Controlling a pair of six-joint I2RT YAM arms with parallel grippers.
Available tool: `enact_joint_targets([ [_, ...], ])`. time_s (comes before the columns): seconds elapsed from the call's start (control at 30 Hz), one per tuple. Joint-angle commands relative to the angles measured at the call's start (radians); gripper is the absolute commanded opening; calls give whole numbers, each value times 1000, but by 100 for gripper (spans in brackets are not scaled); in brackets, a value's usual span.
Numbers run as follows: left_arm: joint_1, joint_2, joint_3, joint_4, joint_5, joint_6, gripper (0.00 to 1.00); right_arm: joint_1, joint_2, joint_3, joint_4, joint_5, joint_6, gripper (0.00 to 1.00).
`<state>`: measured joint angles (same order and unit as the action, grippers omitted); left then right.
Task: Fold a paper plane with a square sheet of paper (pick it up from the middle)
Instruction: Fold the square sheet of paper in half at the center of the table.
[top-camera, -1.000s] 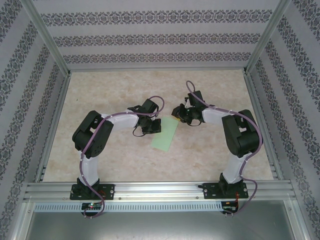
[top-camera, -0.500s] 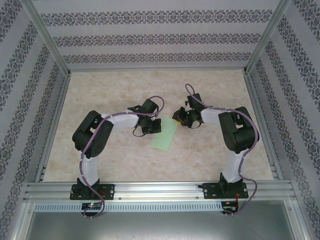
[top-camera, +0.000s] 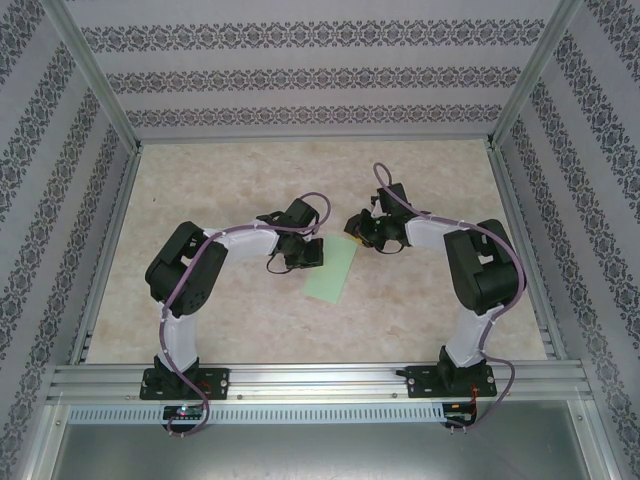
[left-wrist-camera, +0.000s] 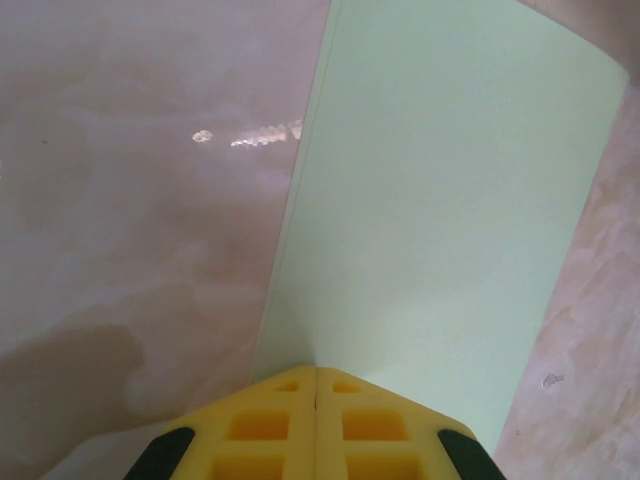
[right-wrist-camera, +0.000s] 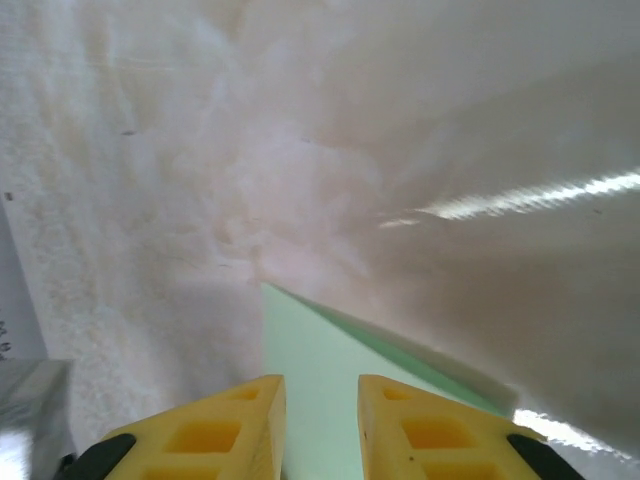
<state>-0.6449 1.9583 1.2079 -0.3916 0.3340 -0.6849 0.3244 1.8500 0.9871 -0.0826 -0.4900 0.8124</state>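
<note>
One paper lies before us: left jaws closed at its edge, right jaws narrowly parted at its corner.

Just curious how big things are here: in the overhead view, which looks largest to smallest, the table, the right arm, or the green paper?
1. Table.
2. Right arm.
3. Green paper, clearly smallest.
The arm rises nearer the camera than the flat paper, so it may look bigger than it is.
</note>
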Motion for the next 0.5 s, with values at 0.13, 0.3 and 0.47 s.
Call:
enact_joint_targets([
  [0.13,-21,31,5,-65,-12,13,0,-17,73,-42,64,-7,13,25],
  [0.3,-23,25,4,-70,-14,14,0,-22,1,-44,69,-36,7,26],
  [0.47,-22,21,4,-66,-13,10,0,-12,-89,-53,47,-53,3,27],
])
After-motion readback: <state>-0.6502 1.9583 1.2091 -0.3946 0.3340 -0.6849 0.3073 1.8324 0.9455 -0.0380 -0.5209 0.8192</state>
